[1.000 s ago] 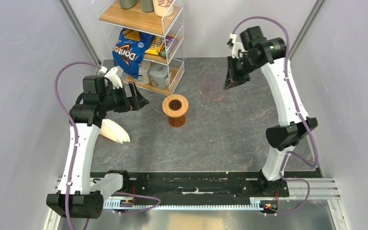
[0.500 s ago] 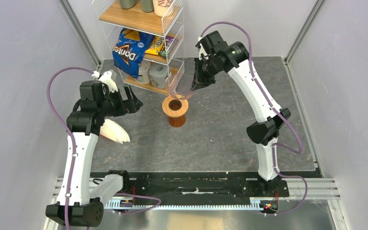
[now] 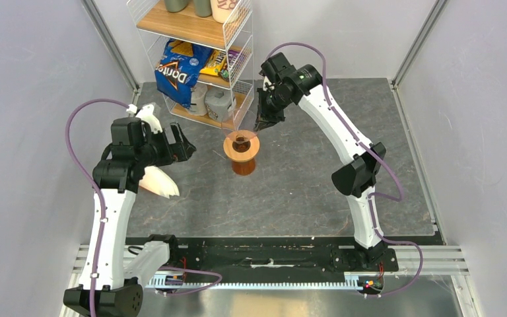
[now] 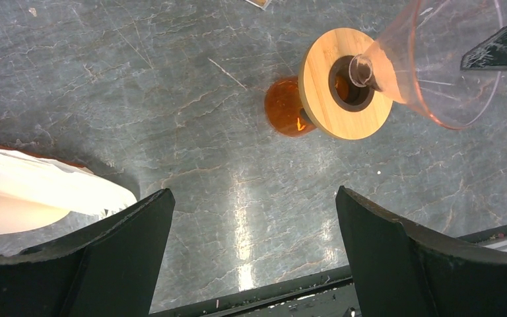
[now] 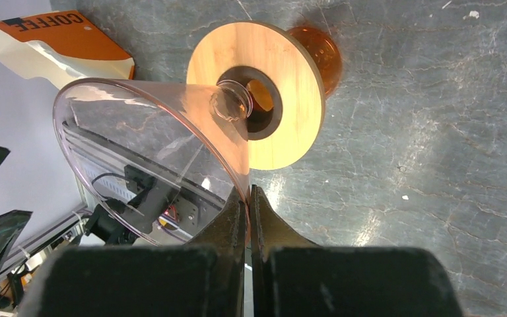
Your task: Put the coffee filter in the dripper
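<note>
Clear-pink coffee filter [image 5: 152, 139], rim pinched in right jaws, tilts tip-first over the dripper [image 5: 294, 86]; left jaws spread.

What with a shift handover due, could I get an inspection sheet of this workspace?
Surface: grey veined table, no spill seen.
Job's things: clear pink cone held tilted by its rim, narrow tip over the dark hole of the wood-topped amber stand, not seated. White-and-orange coffee bag lies by the left arm. No filter seen in the cone.
Clutter: nothing seen.
Grippers: right pincer shut on the cone's rim; left pincer open and empty above the table.
Cables: purple cables loop off both arms, snagging nothing.
Surroundings: wire shelf with a Doritos bag at the back left; grey walls.
</note>
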Tool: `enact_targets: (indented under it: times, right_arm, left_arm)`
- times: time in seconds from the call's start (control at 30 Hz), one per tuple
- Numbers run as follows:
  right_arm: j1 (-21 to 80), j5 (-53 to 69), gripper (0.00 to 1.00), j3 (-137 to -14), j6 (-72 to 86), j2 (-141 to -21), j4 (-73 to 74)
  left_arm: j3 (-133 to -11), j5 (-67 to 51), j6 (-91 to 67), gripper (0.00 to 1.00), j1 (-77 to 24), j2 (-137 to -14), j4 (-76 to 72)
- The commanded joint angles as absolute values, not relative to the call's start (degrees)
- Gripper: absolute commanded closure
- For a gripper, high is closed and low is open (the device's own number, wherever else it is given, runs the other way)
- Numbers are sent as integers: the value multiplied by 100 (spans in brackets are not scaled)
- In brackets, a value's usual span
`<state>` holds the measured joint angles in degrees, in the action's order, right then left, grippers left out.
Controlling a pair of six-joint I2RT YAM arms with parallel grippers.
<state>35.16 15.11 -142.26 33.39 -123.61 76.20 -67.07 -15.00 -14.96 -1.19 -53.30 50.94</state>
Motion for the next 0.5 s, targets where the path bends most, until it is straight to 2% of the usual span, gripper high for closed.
enact_targets:
  times: [0.0, 0.47]
  right_arm:
    - [3533, 1523, 100, -13974, 3503, -12217, 7371]
    - [3524, 1762, 99, -13926, 3471, -12367, 7335]
  left_arm:
    - [-6686, -1372, -1494, 0, -96, -5270, 5054]
    - [-6635, -1341, -1488, 0, -97, -5260, 5054]
